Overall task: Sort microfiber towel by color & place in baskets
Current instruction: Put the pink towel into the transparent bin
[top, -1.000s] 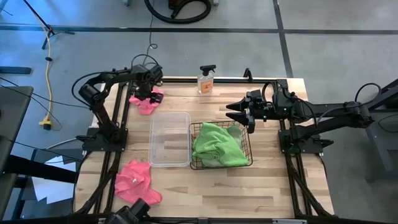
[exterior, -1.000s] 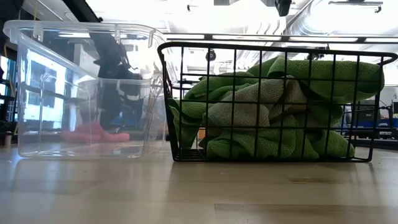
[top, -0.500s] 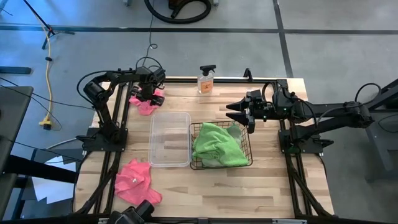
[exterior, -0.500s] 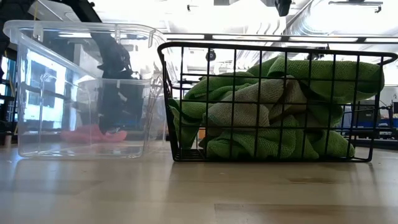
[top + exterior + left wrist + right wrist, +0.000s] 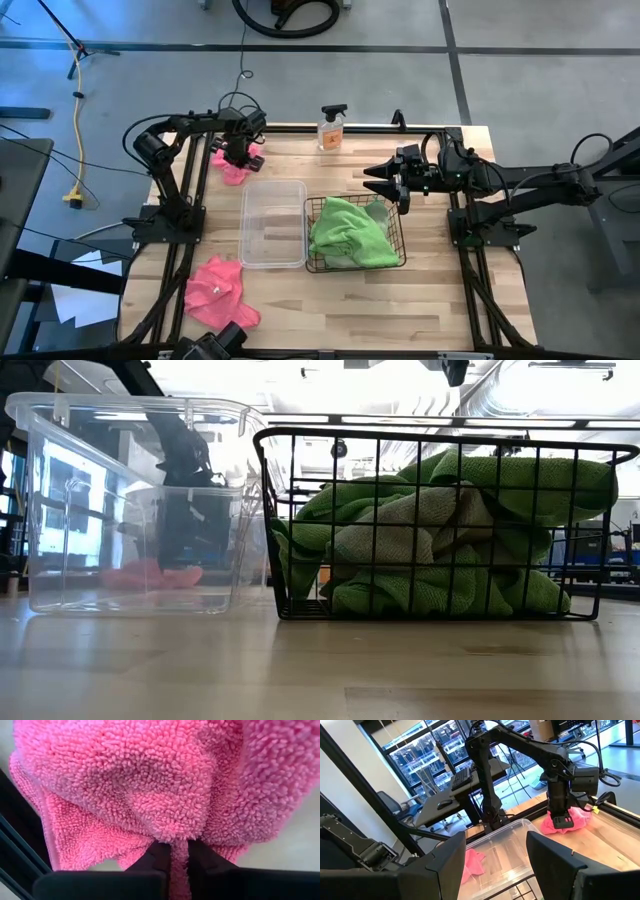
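Fingers (image 5: 160,855) of the left gripper (image 5: 238,156) are pinching a fold of the pink towel (image 5: 234,166) at the table's (image 5: 300,310) far left corner, the 2 dark tips closing on a narrow ridge of pile in the left wrist view. Compared with 1 second ago, this gripper is sitting lower on the cloth and the towel is looking more bunched beneath it, with less pink showing on either side. Through the clear plastic tub (image 5: 272,222), the low view is showing the same towel (image 5: 150,574) lying on the wood behind the tub wall (image 5: 60,510).

Nearer the table's front edge, well apart from those fingers, a second pink towel (image 5: 220,290) is lying crumpled on the bare wood. Just right of the tub, the black wire-mesh basket (image 5: 395,262) is holding green towels (image 5: 350,235), piled to just below its rim in the low view.

Beyond the basket, at the back edge, a spray bottle (image 5: 331,128) is standing with an orange label whose writing is too small to read.

Farther right, the right gripper (image 5: 378,180) is hovering above the far right side of the basket, its fingers (image 5: 555,865) spread apart and holding nothing, unchanged from the earlier frames.
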`<state>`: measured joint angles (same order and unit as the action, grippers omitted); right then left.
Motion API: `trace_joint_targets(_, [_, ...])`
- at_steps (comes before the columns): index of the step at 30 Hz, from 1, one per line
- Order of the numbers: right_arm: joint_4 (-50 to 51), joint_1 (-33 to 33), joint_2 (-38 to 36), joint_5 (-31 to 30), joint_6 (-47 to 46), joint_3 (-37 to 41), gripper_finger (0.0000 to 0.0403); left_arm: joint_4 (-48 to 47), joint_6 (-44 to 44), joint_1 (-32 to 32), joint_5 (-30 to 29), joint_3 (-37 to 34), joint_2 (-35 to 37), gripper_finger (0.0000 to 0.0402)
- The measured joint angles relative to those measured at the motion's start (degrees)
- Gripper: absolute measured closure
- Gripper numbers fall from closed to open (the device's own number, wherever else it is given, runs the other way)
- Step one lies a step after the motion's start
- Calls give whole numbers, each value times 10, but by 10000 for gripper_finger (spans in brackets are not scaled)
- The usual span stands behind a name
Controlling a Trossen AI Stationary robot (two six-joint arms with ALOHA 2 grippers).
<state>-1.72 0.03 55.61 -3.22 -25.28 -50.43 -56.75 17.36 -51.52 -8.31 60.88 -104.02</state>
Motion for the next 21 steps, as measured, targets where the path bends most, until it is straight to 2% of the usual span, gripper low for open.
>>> trace_joint_targets(3, [0, 0, 0, 0, -2, 0, 196, -2, -10, 0, -13, -1, 13, 395])
trace_joint_targets(7, [2, 0, 0, 0, 3, 0, 196, 13, -21, 0, -21, -1, 71, 397])
trace_joint_targets(17, [3, 0, 0, 0, 23, 0, 196, 97, -55, -4, -28, 0, 323, 400])
trace_joint_targets(21, [3, 0, 0, 0, 23, 0, 196, 149, -51, 2, 6, 0, 422, 400])
